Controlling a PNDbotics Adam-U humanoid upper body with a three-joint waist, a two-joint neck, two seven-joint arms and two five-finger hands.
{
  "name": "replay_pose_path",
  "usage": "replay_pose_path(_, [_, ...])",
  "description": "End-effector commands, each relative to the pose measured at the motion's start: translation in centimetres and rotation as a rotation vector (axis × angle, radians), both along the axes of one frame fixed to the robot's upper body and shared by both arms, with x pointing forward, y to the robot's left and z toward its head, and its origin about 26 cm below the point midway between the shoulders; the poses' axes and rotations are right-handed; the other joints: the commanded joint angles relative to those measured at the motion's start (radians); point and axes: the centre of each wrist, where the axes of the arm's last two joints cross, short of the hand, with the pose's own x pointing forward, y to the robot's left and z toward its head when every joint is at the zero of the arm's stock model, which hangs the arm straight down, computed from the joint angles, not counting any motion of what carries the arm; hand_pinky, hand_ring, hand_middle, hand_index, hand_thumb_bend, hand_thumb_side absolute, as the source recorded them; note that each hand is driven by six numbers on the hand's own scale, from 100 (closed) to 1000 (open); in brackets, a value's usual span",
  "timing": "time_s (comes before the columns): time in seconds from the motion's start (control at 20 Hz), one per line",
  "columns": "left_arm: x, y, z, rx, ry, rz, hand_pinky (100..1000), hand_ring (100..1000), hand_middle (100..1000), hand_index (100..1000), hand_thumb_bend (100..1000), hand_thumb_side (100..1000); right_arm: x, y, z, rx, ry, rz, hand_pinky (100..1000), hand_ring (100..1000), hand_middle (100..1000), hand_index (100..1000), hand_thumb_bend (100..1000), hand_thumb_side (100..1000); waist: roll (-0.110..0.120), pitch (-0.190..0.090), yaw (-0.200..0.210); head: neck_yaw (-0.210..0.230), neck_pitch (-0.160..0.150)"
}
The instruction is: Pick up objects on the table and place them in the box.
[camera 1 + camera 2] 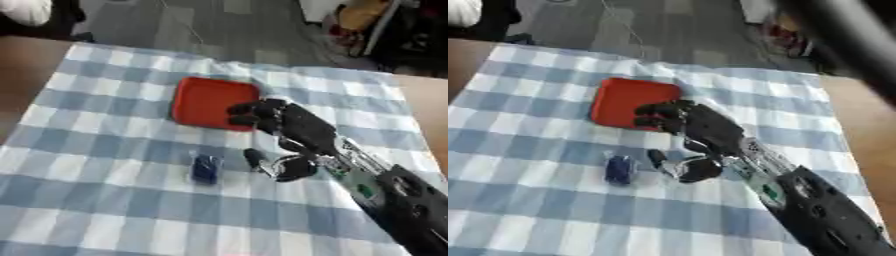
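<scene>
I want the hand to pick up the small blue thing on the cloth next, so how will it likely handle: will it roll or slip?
The small blue thing looks short and blocky, lying flat on the checked cloth, so it will probably stay put rather than roll. Being small beside the right hand, it is likely light. The soft cloth may bunch if the thing is pushed.

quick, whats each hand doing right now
Right hand: open in the air near the red box, holding nothing that shows.
Left hand: not in view.
</scene>
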Motion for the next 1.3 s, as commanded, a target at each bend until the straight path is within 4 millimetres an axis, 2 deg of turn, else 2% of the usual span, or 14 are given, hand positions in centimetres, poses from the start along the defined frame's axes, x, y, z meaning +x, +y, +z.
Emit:
replay_pose_path(0.05, [-0.3,-0.1,0.7,0.002,-0.030,-0.009,840,851,1000,874,300,1000,0.3,0.4,0.7,-0.004,-0.027,-0.001,680,771,852,904,144,1000,0.008,-0.017,-0.002,-0.005,-0.015])
replay_pose_path(0.35, [-0.3,-0.1,0.7,0.002,-0.034,-0.013,841,851,1000,875,299,1000,0.7,1.6,0.4,-0.010,-0.031,-0.008,667,766,848,900,217,1000,0.009,-0.016,0.000,-0.010,-0.016])
replay_pose_path(0.8, [-0.3,-0.2,0.9,-0.003,-0.047,-0.017,840,846,1000,874,303,1000,1.6,2.6,-0.5,-0.022,-0.015,-0.021,670,764,847,901,224,1000,0.010,-0.012,0.006,-0.013,-0.023])
replay_pose_path(1.3, [-0.2,-0.5,1.3,-0.020,-0.060,-0.034,837,844,1000,874,302,1000,2.8,2.6,-0.5,-0.065,-0.026,-0.073,704,781,861,912,241,1000,0.014,0.010,0.025,-0.028,-0.060])
